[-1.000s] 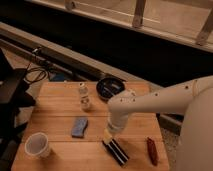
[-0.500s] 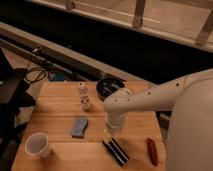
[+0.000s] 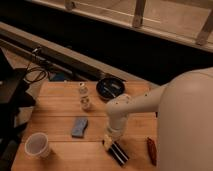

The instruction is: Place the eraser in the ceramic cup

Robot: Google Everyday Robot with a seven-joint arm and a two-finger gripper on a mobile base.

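Observation:
The eraser (image 3: 116, 150), a black striped block, lies on the wooden table (image 3: 60, 100) near the front edge. My gripper (image 3: 110, 137) hangs from the white arm, right above the eraser's left end, close to or touching it. The ceramic cup (image 3: 38, 145) is white and stands upright at the table's front left corner, well left of the gripper.
A flat blue-grey block (image 3: 79, 126) lies between cup and gripper. Two small white jars (image 3: 84, 96) stand mid-table. A black bowl (image 3: 110, 88) sits at the back. A slim reddish-brown object (image 3: 151, 150) lies at the front right. Black equipment and cables are left of the table.
The arm has lowered and shifted slightly, bringing the gripper down onto the eraser's left end. The objects on the table have not moved.

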